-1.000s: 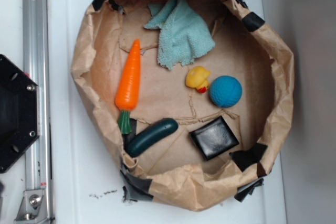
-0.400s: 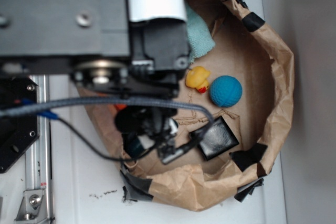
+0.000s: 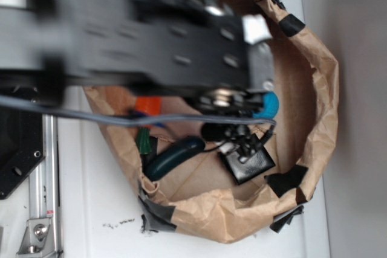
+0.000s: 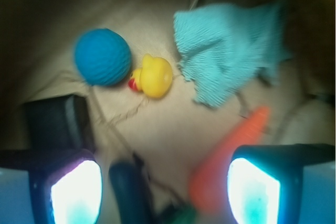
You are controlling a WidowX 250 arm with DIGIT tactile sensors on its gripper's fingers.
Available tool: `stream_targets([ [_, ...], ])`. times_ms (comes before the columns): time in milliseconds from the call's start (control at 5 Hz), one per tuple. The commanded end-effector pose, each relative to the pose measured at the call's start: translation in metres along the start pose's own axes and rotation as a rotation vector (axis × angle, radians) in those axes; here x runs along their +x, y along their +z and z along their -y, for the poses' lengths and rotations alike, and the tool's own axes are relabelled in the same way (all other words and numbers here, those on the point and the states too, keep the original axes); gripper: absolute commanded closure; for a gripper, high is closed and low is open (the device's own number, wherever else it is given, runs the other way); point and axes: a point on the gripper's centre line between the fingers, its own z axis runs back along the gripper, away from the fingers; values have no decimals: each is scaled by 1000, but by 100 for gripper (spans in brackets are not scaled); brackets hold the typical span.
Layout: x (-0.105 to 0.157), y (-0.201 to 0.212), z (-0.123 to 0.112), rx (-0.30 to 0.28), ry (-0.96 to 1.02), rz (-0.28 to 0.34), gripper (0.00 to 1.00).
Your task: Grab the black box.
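The black box (image 3: 249, 164) lies flat on the brown paper floor at the front right, partly under my gripper (image 3: 245, 143), which hangs just over its far edge. In the wrist view the black box (image 4: 55, 123) shows at the left, just beyond my left finger (image 4: 76, 192). My gripper (image 4: 165, 192) is open, its pads wide apart with nothing held between them. The arm hides most of the bin's back half in the exterior view.
A crumpled brown paper rim (image 3: 323, 89) with black tape patches walls everything in. Inside lie a dark green cucumber toy (image 3: 174, 155), an orange carrot (image 4: 231, 148), a blue ball (image 4: 102, 57), a yellow duck (image 4: 153, 76) and a teal cloth (image 4: 231, 51).
The arm came in over the bin and has swung right, bringing the gripper from above the cucumber toy to the black box. It now hides the duck and cloth.
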Motion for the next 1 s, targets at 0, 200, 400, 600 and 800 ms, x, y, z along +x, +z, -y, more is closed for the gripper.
stream_targets([
  [0, 10, -2, 64, -140, -131, 25, 0],
  [200, 1, -7, 80, -148, -163, 10, 0],
  [400, -5, -17, 90, -144, -196, 0, 0],
  [600, -5, -45, 92, -52, -200, 7, 0],
  [800, -7, -64, 93, -44, -200, -37, 0],
])
